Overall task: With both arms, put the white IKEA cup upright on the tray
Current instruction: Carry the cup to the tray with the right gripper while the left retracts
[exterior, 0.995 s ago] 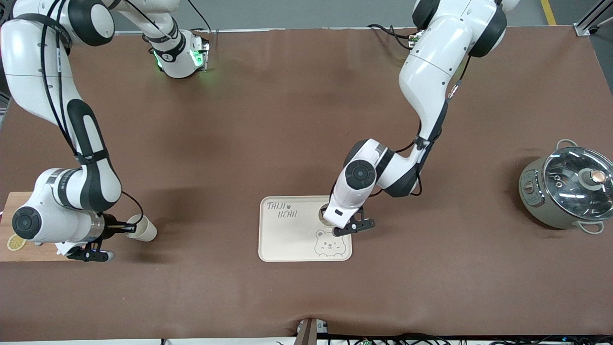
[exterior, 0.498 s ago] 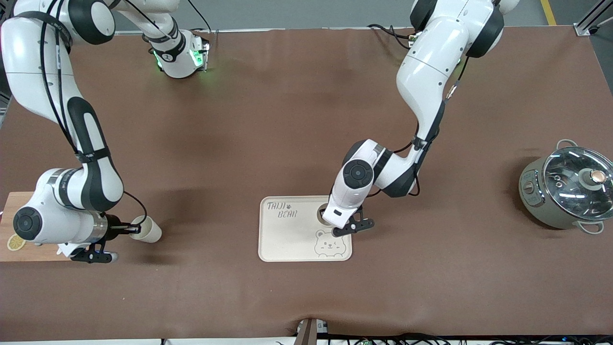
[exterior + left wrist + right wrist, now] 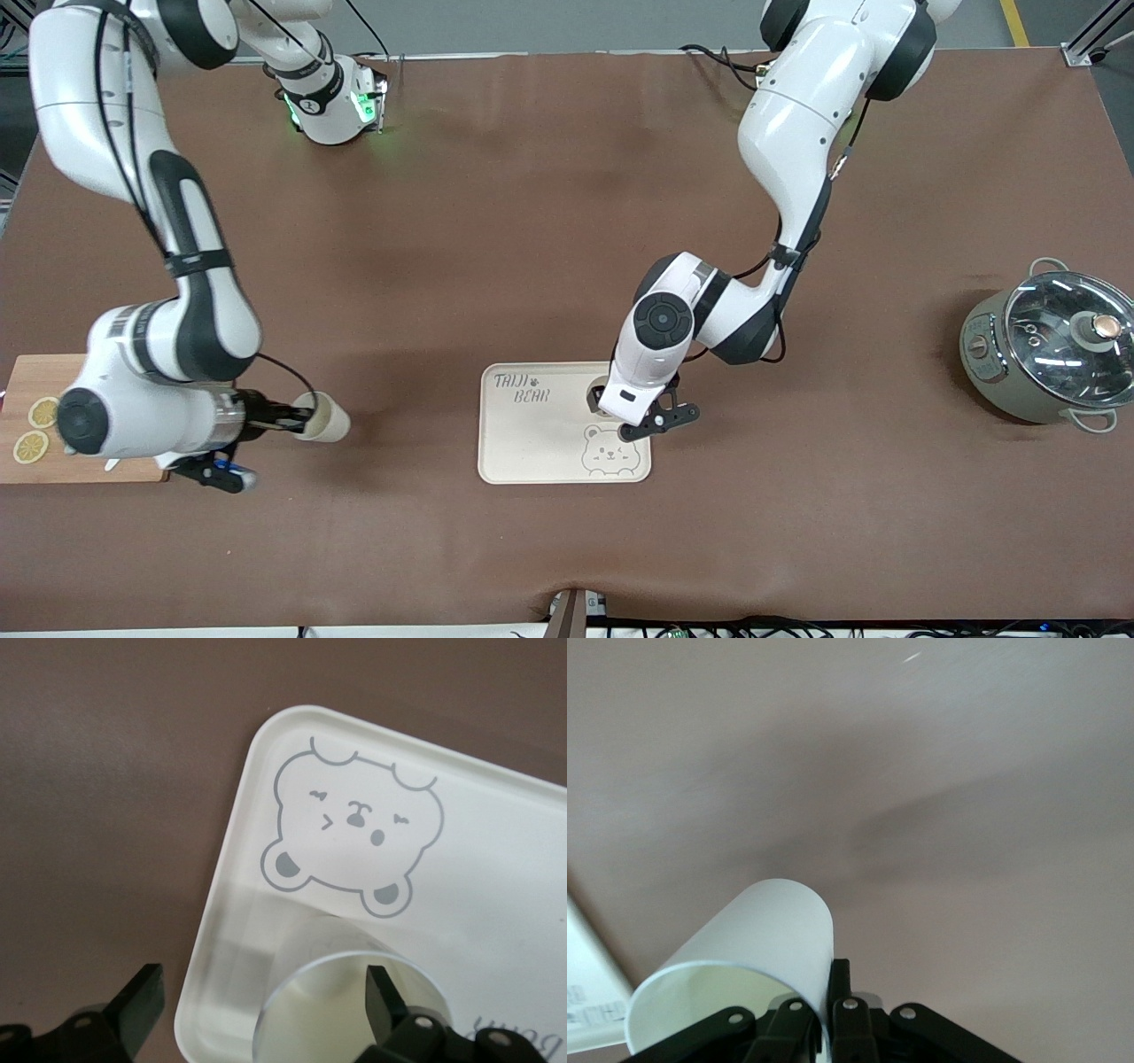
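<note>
One white cup (image 3: 599,391) stands upright on the cream bear tray (image 3: 532,443), at the tray's corner toward the left arm's end. My left gripper (image 3: 620,404) hangs over it, open. In the left wrist view the cup's rim (image 3: 354,957) and the tray's edge (image 3: 221,930) lie between the spread fingers of the left gripper (image 3: 261,997), one finger (image 3: 383,992) at the cup's mouth. My right gripper (image 3: 297,423) is shut on the wall of a second white cup (image 3: 326,426), held on its side over the table between board and tray. The right wrist view shows this cup (image 3: 757,943) pinched at its rim by the right gripper (image 3: 831,992).
A wooden cutting board (image 3: 18,377) with two lemon slices (image 3: 35,430) lies at the right arm's end of the table. A grey pot with a glass lid (image 3: 1050,354) stands at the left arm's end. Brown table cover (image 3: 549,221) lies under everything.
My left gripper has opened and let go of the cup on the tray. My right arm has carried its cup away from the board toward the tray.
</note>
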You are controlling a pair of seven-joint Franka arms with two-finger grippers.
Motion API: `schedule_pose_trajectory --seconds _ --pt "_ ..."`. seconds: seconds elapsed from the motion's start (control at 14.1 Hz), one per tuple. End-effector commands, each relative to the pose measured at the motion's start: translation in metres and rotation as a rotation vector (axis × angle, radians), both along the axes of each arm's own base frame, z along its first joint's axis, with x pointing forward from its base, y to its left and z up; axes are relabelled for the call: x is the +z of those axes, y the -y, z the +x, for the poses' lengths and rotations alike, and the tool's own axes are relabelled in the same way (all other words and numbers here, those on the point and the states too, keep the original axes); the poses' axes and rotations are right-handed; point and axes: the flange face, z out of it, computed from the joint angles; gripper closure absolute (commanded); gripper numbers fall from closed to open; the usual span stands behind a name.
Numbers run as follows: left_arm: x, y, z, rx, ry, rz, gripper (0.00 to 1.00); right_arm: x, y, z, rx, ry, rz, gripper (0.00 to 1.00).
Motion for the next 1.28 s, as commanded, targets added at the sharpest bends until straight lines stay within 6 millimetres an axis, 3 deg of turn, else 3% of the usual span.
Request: schedule_pose_trajectory --seconds 0.0,0.21,0.36,0.5,0.57,0.64,0.78,1.0,1.21 --pt "0.031 0.001 -0.003 0.016 -0.009 0.019 0.00 0.024 -0.078 -0.012 -0.112 -0.002 -0.038 1.00" --pt "0.089 -0.016 -0.001 0.029 -0.021 0.035 0.00 0.035 -0.145 -0.022 -0.185 0.011 -0.046 1.00" --pt "0.129 -0.054 0.014 0.022 -0.013 0.035 0.00 0.032 -0.179 -0.028 -0.237 0.038 -0.039 1.00" --pt "0.178 -0.129 0.043 -0.035 0.007 -0.007 0.00 0.026 -0.214 -0.036 -0.283 0.067 -0.027 1.00" --pt "0.200 -0.179 0.056 -0.083 0.017 -0.023 0.00 0.017 -0.231 -0.039 -0.306 0.081 -0.016 1.00" --pt "0.211 -0.224 0.064 -0.145 0.008 -0.025 0.00 0.012 -0.244 -0.041 -0.332 0.098 0.000 1.00" --pt "0.211 -0.298 0.076 -0.242 -0.011 -0.007 0.00 -0.006 -0.264 -0.046 -0.336 0.105 0.021 1.00" --pt "0.216 -0.368 0.085 -0.274 0.006 -0.008 0.00 -0.024 -0.278 -0.052 -0.338 0.105 0.022 1.00" --pt "0.270 -0.406 0.070 -0.240 0.039 -0.018 0.00 -0.050 -0.283 -0.057 -0.329 0.090 0.012 1.00"
